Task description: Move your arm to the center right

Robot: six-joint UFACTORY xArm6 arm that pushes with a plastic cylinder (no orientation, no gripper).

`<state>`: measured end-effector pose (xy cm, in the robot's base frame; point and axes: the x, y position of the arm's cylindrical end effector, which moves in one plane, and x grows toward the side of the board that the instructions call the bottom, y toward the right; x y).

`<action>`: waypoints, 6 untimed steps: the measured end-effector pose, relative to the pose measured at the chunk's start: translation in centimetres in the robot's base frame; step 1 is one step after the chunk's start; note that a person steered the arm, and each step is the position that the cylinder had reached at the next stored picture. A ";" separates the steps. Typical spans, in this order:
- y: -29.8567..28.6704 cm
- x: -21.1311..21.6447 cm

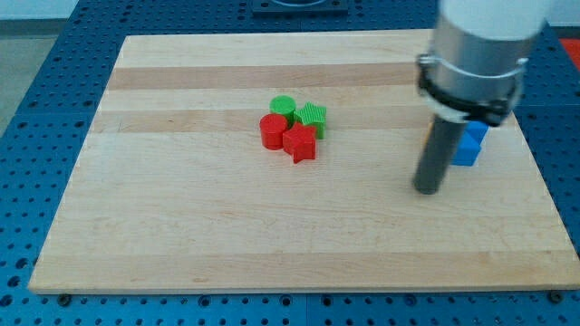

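The step in hand is judged to be the closing part of the reach toward the centre right. My tip (427, 189) is set on the surface (181, 235) in its right-hand part, about midway between the view's top and bottom, so the goal region is already largely entered. No claw is fitted to this arm, only a dark rod, so no open or closed state can be told.

A blue block (468, 145) is seen just up and to the right of the tip, partly hidden by the rod and the arm's housing; whether the rod touches it cannot be told. A thin orange edge (429, 136), possibly another block, is glimpsed at the rod's left side, too hidden to be named with confidence.

Well apart, toward the middle of the surface, four blocks are packed together and touching: a green cylinder (283, 107), a green star-like block (313, 116), a red cylinder (272, 131) and a red star-like block (301, 143). These lie clear to the tip's left.

For the next move, only a short slide toward the view's right edge is thought to be called for, if any. Care would be needed that the blue block is not pushed along, since it lies close to that path; a line passing below it would be safer.
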<state>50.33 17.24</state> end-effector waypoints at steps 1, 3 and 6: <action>6.1 -0.5; 11.7 -6.0; 8.1 -9.3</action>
